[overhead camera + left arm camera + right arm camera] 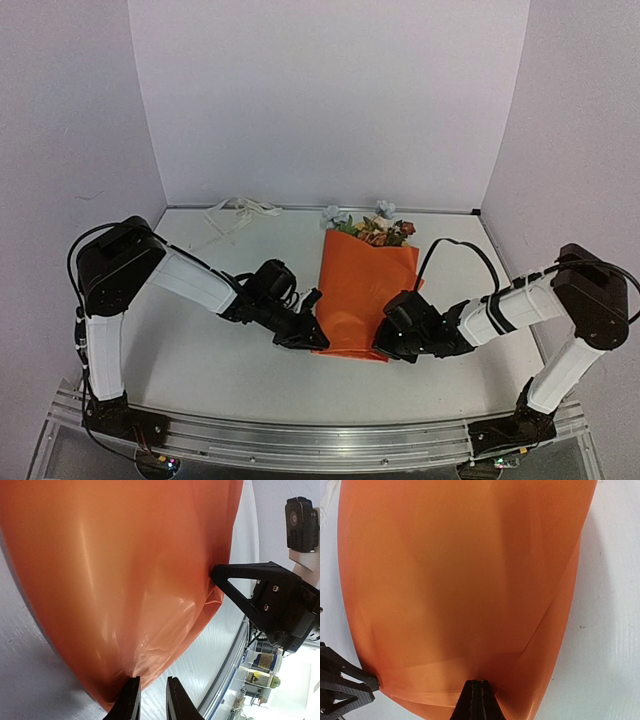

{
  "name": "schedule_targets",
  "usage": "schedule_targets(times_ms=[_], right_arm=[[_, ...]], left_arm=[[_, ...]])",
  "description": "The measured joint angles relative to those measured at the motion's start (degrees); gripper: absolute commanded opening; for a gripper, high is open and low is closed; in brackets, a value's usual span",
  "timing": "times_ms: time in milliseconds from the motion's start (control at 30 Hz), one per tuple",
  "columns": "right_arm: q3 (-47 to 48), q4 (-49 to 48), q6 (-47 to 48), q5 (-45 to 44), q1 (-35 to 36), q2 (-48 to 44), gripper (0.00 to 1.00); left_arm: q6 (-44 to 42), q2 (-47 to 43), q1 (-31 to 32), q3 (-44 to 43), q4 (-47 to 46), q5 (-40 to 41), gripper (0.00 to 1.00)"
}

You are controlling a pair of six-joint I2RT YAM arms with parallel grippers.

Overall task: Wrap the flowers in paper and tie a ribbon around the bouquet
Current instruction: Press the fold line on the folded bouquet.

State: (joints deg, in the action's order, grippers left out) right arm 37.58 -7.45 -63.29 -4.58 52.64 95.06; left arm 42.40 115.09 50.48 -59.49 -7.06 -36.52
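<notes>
The orange paper (pixel 360 295) lies folded over the flowers (pixel 372 230), whose pale blue, cream and red heads stick out past its far edge. My left gripper (pixel 305 338) sits at the paper's near left corner. Its jaws (pixel 152 679) stand a little apart with bare table between them, and one fingertip (pixel 131 680) touches a crumpled point of the paper (pixel 125 570). My right gripper (pixel 385 350) is at the near right corner. There the jaws (pixel 479 681) are pressed together, tips against the paper (pixel 460 570), with no paper visible between them. The ribbon (pixel 240 210) lies loose at the back left.
A metal rail (pixel 300 440) runs along the table's near edge under both arm bases. White walls close in the back and sides. The right gripper's finger (pixel 235 582) shows in the left wrist view, touching the paper's opposite edge.
</notes>
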Motion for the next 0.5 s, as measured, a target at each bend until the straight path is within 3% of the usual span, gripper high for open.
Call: schedule_targets(times_ms=[500], right_arm=[[0.0, -1.8, 0.0, 0.2, 0.0, 0.6, 0.00]], left_arm=[[2.3, -1.9, -1.8, 5.1, -4.0, -1.7, 0.20]])
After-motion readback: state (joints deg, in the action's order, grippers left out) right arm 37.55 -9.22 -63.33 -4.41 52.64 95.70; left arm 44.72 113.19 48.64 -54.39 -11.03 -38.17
